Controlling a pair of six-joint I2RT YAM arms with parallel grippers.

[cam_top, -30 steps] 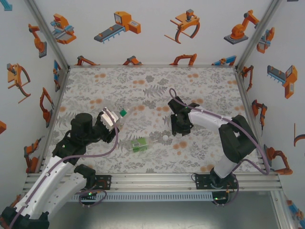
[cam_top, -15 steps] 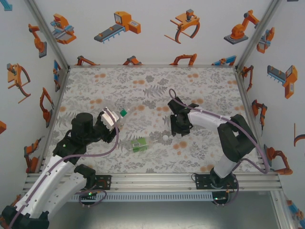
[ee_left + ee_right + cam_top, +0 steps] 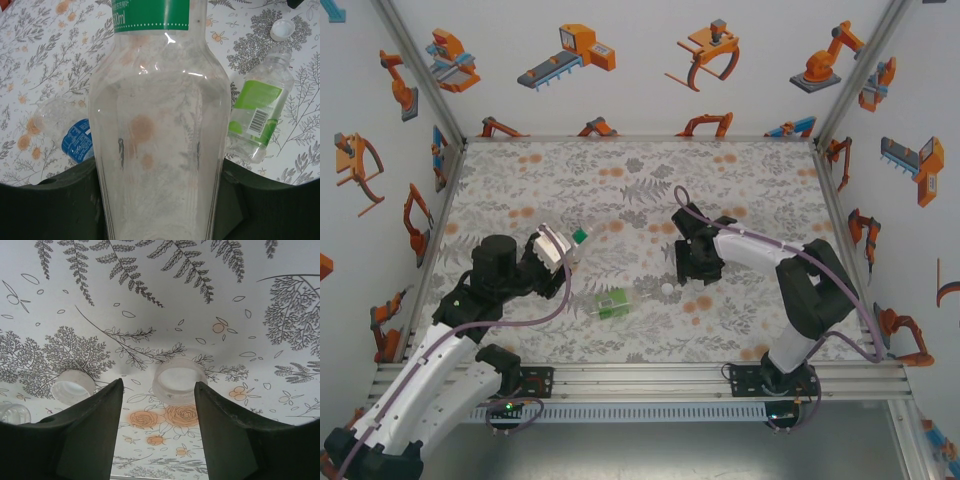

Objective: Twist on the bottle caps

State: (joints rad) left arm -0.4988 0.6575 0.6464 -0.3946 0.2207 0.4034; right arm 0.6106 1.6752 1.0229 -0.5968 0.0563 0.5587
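- Left pincer (image 3: 160, 167) is clamped on the tall bottle (image 3: 160, 125). Its two dark fingers (image 3: 50, 200) press on both sides of the clear body.
- Further up from the fingers, a green band with white print goes across this bottle. In the top view the bottle is held tilted over the tabletop (image 3: 520, 180), and its green end points away from the left arm.
- In the left wrist view, the blue-labelled bottle (image 3: 75, 140) lies on its side on the tabletop to the left. It is partly hidden behind the tall bottle.
- To the right in the same view, the green-labelled bottle (image 3: 257, 115) also lies on its side, and its neck is open. A white cap (image 3: 282, 30) rests on the tabletop near this neck.
- Right pincer (image 3: 159, 390) is low over the tabletop with its fingers (image 3: 85, 440) apart, and it holds nothing.
- A clear cap (image 3: 177, 380) lies on the tabletop in the gap between the fingertips. There is free space on the side of the left finger. The right fingertip covers the cap's edge, so I cannot tell if it touches.
- In the right wrist view, the white cap lies just beside the left finger on its outer side, and a clear bottle mouth (image 3: 12, 413) shows in the lower left corner.
- In the top view, the green-labelled bottle lies between the two arms, near the middle of the tabletop. The white cap is between its neck and the right pincer.
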